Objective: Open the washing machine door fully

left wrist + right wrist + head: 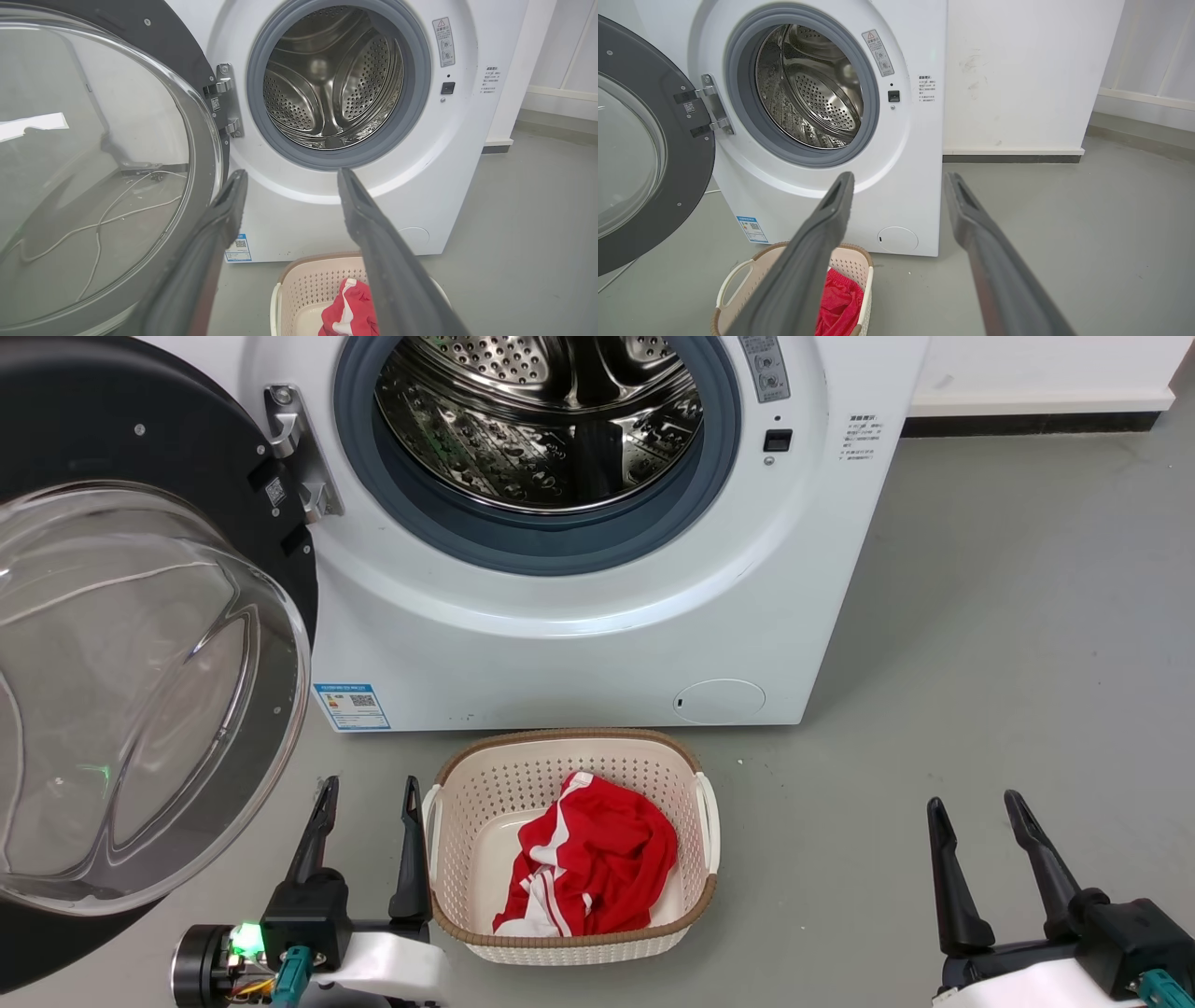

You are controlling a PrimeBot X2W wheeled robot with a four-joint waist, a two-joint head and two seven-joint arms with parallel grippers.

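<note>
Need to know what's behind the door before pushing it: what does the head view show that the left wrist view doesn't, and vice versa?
Head view: the open right gripper and the basket's whole rim. Left wrist view: a white cable seen through the door's glass. Both: the door swung out on its hinge, the drum, the red garment, the open left gripper.

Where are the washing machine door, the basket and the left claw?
washing machine door (140, 691), head view, on the clear glass bowl.
basket (574, 952), head view, on its front wall.
left claw (370, 786), head view, midway between its open fingertips.
</note>
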